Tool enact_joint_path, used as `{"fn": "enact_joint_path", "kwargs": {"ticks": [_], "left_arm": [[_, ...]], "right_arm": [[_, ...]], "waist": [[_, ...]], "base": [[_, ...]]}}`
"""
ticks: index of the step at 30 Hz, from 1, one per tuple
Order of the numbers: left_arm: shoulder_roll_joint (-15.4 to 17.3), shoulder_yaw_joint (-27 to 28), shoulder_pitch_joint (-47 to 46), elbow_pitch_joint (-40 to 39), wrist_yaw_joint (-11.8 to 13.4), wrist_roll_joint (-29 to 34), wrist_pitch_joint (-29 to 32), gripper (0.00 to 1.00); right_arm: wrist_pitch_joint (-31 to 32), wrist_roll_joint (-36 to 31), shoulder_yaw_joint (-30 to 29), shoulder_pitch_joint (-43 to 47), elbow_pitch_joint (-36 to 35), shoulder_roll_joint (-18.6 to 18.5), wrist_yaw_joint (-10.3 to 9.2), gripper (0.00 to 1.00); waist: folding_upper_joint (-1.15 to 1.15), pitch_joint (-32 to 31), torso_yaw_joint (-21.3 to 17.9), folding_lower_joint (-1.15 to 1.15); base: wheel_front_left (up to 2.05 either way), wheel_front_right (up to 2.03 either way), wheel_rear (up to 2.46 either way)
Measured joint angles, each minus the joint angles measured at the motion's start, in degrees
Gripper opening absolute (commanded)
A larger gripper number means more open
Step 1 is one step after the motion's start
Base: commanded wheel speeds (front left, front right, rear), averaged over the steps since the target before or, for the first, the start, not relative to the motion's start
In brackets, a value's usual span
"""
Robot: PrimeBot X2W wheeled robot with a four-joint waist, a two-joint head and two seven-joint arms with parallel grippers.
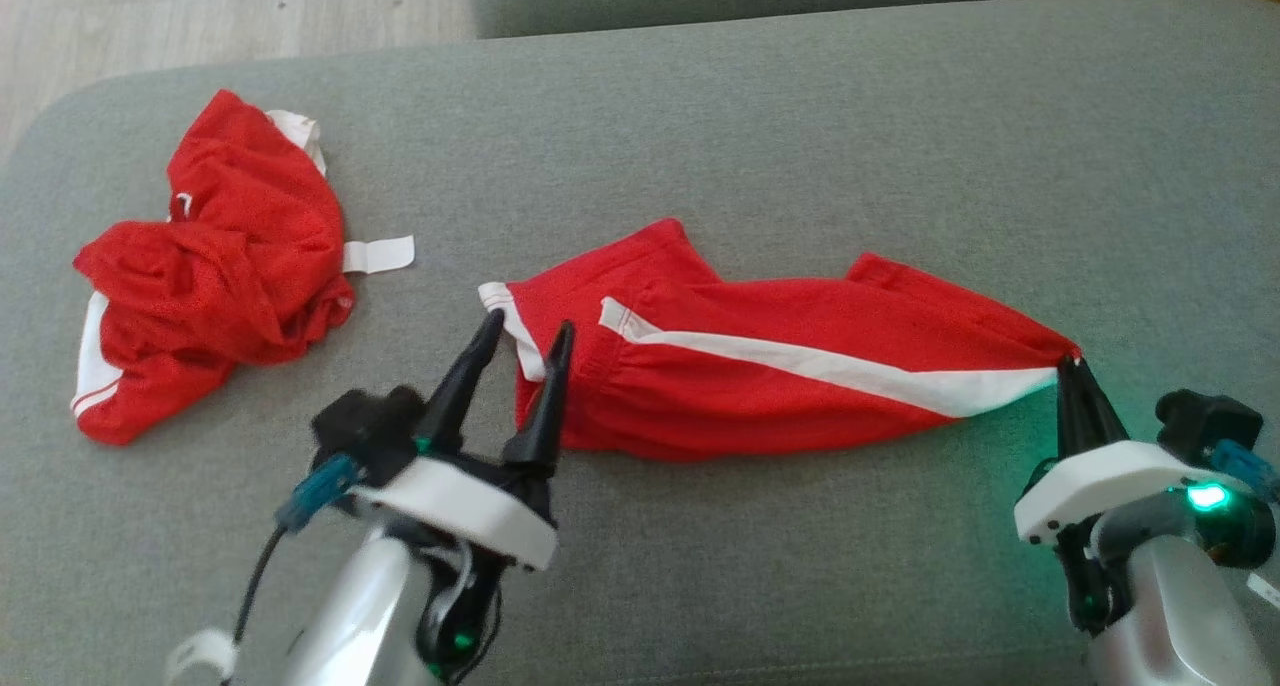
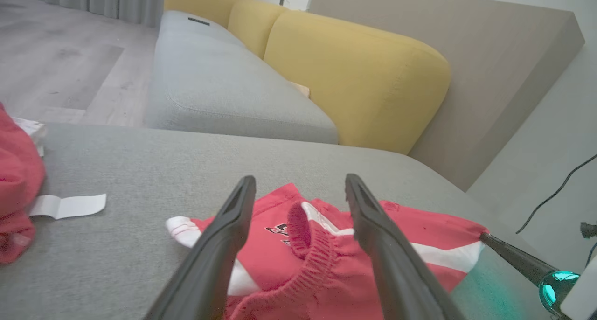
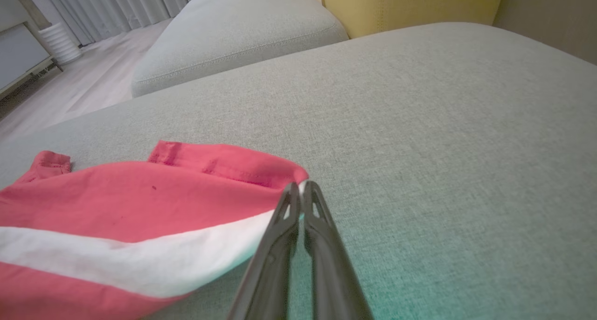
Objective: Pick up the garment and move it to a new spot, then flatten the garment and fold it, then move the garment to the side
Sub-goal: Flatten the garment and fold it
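Note:
The garment [image 1: 780,366], red shorts with a white side stripe, lies stretched left to right on the grey cushion [image 1: 800,116]. My left gripper [image 1: 529,321] stands open at the waistband end. In the left wrist view its fingers [image 2: 299,180] straddle the gathered elastic band of the garment [image 2: 326,264] without closing on it. My right gripper [image 1: 1072,361] is shut on the garment's right hem corner, which is drawn to a point. The right wrist view shows those fingertips [image 3: 301,184] pinching the edge of the red cloth [image 3: 140,203].
A second red garment [image 1: 215,266] lies crumpled at the cushion's left, with a white label strip [image 1: 378,255] beside it. Wood floor [image 1: 200,16] shows beyond the cushion's far left edge. A yellow sofa back [image 2: 354,77] and another grey seat [image 2: 210,82] stand behind.

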Motion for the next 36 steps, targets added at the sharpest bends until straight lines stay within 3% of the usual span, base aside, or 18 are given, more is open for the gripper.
{"fn": "enact_joint_path", "kwargs": {"ticks": [13,26,36], "left_arm": [[1.4,-10.3,-7.4,5.1,-0.1,-10.9,11.8,1.00],[2.5,-11.0,-12.3,10.4,2.0,-10.3,18.2,1.00],[2.3,-10.9,-16.8,13.6,2.6,-11.1,19.6,1.00]], "right_arm": [[-1.3,4.0,2.5,1.2,-1.4,0.1,0.00,0.00],[-1.3,4.5,4.0,1.2,-1.7,0.1,0.00,0.00],[-1.9,4.8,4.9,1.2,-1.5,0.1,0.00,0.00]], "waist": [[0.00,0.3,-1.3,0.00],[0.00,0.7,-2.4,0.00],[0.00,1.3,-3.0,0.00]], "base": [[0.00,0.00,0.00],[0.00,0.00,0.00],[0.00,0.00,0.00]]}}
